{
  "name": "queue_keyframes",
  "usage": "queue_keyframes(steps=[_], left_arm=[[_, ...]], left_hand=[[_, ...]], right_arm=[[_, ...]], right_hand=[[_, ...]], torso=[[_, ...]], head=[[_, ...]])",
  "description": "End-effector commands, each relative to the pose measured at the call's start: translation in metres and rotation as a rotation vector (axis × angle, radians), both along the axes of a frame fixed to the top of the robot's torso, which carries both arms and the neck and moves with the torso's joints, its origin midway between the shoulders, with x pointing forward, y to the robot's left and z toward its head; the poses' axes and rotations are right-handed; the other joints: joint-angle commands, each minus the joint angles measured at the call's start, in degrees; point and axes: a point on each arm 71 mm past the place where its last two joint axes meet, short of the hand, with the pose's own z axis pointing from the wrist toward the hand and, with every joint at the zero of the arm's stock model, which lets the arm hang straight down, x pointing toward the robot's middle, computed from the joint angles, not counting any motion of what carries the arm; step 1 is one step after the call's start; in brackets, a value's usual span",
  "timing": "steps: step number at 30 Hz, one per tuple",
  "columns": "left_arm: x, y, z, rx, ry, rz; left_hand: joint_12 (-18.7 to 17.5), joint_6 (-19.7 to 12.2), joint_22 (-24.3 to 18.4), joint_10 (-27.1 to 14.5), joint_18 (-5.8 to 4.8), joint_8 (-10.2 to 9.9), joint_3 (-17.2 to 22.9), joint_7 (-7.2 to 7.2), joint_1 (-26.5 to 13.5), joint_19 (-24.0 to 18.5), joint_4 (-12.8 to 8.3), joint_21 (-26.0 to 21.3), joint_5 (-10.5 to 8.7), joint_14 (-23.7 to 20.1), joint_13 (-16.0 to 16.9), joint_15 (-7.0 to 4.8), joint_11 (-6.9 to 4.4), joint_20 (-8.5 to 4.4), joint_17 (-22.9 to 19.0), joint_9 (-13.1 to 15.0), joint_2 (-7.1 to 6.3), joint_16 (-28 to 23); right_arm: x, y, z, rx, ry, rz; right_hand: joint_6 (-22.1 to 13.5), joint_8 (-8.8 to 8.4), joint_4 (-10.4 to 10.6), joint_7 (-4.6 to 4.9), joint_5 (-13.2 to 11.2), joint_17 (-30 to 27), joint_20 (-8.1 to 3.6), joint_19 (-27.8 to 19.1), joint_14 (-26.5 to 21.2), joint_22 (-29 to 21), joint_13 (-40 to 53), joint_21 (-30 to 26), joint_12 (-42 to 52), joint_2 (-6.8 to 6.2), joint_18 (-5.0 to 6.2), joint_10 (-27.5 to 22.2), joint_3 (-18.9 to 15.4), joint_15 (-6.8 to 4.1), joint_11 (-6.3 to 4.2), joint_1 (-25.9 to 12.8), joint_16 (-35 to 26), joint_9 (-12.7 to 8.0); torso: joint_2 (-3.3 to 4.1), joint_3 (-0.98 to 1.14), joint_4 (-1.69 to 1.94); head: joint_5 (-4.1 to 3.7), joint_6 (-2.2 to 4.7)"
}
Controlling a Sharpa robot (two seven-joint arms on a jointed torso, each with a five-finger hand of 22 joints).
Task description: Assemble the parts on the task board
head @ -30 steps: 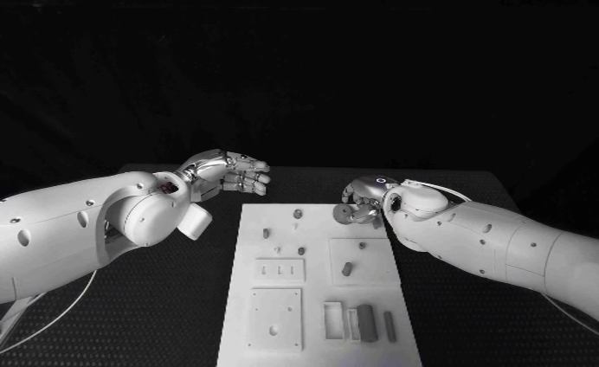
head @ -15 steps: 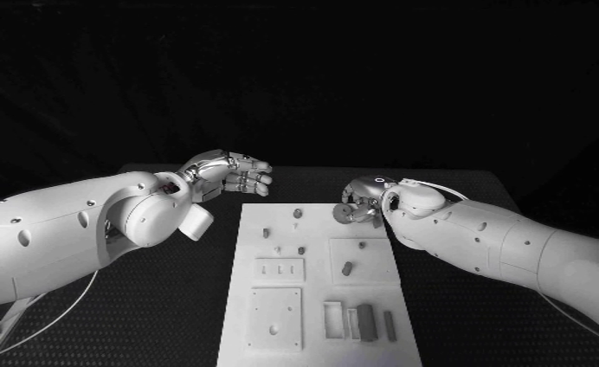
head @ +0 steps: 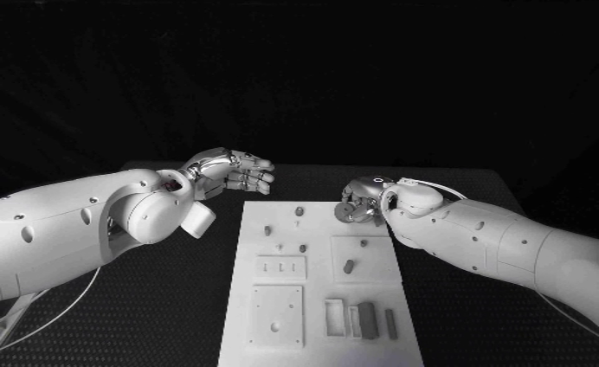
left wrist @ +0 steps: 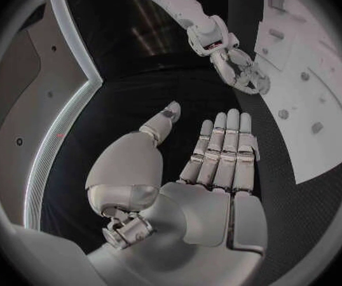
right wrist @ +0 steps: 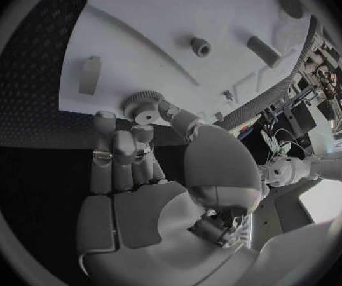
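Note:
The white task board (head: 312,289) lies lengthwise in the middle of the table. Small grey parts stand on it: a peg (head: 299,210) near its far end, a piece (head: 350,267) on a raised square, and blocks (head: 364,317) at the near end. My right hand (head: 364,198) is down at the board's far right corner and pinches a small grey gear (right wrist: 143,105) between thumb and fingers, at the board's edge (right wrist: 179,38). The left wrist view also shows that gear (left wrist: 259,82). My left hand (head: 232,170) hangs off the board's far left corner, fingers extended (left wrist: 218,152), holding nothing.
Two white plates with holes (head: 277,270) (head: 274,319) sit on the board's left half, and a white frame (head: 333,318) is beside the near blocks. Black table (head: 175,315) surrounds the board. My arms flank it on both sides.

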Motion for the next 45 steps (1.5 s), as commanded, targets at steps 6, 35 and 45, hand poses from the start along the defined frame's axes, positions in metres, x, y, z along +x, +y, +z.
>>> queue_keyframes(steps=[6,35,45], left_arm=[[-0.0016,-0.0038,0.0014,-0.004,-0.004,-0.019],[-0.0035,-0.0022,0.0014,0.0,-0.001,-0.019],[-0.0036,-0.0024,0.0013,0.002,-0.001,-0.019]], left_hand=[[-0.11,-0.5,-0.1,-0.32,-0.45,-0.2,-0.16,2.82,-0.31,-0.42,0.0,-0.23,-0.21,-0.14,-0.08,0.09,0.18,-0.12,0.07,-0.09,-0.08,-0.37],[-0.17,-0.5,-0.15,-0.31,-0.44,-0.19,-0.15,2.82,-0.28,-0.45,0.01,-0.2,-0.21,-0.13,-0.08,0.1,0.19,-0.11,0.11,-0.09,-0.09,-0.44],[-0.18,-0.5,-0.16,-0.29,-0.43,-0.18,-0.14,2.82,-0.27,-0.46,0.01,-0.19,-0.21,-0.12,-0.08,0.1,0.19,-0.1,0.12,-0.08,-0.08,-0.46]], right_arm=[[0.0007,0.0018,-0.0052,-0.026,0.037,0.006],[-0.0009,-0.0034,-0.0101,-0.045,0.052,0.005],[-0.0012,-0.0031,-0.0126,-0.057,0.051,0.007]], right_hand=[[1.03,0.31,0.12,0.77,0.05,-0.05,-0.43,-0.13,0.19,1.26,-0.13,0.33,0.21,0.72,1.67,-1.08,-0.42,-0.11,0.6,-0.43,0.26,-0.14],[1.47,0.61,-0.91,0.92,0.1,-0.17,-0.49,-0.4,0.01,1.25,-0.36,0.44,0.4,1.34,1.67,-1.27,-0.31,0.02,0.73,0.18,0.36,-0.31],[2.78,1.39,-3.19,0.68,0.1,-0.3,-0.41,-0.54,-0.03,1.25,-0.64,0.7,0.7,4.02,1.67,-1.32,-0.09,-0.15,0.53,1.27,0.57,-0.31]], torso=[[0.04,-0.02,-0.02],[-0.01,0.07,-0.14],[0.0,0.03,-0.11]], head=[[0.14,-0.21],[0.2,-0.53],[0.11,-0.61]])
